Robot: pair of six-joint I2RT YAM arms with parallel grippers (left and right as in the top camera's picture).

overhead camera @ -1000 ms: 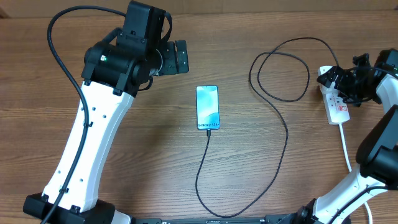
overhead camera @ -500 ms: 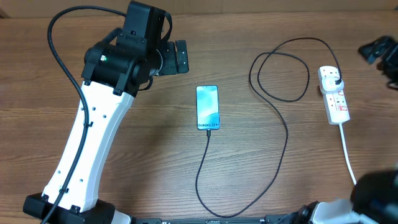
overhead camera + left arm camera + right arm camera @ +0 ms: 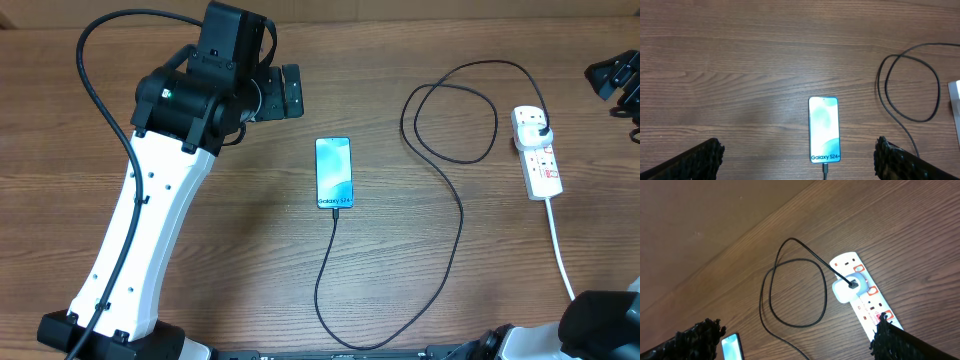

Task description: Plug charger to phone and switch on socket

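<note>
The phone (image 3: 334, 173) lies flat mid-table with its blue screen lit; it also shows in the left wrist view (image 3: 824, 130) and at the right wrist view's bottom edge (image 3: 732, 348). The black charger cable (image 3: 461, 215) has its tip in the phone's lower end (image 3: 825, 170). It loops round to a plug (image 3: 845, 287) seated in the white socket strip (image 3: 541, 160). My left gripper (image 3: 797, 161) is open and empty, hovering above the phone. My right gripper (image 3: 790, 344) is open and empty, high above and to the right of the strip (image 3: 871, 303).
The strip's white cord (image 3: 560, 245) runs toward the front right edge. The cable forms a loop (image 3: 450, 110) left of the strip and sweeps to the front edge (image 3: 340, 343). The left arm's white link (image 3: 150, 230) spans the left side of the wooden table.
My right gripper was at the socket strip a second ago. It has since pulled away up and to the right, leaving the strip uncovered. The left arm, phone and cable have not moved.
</note>
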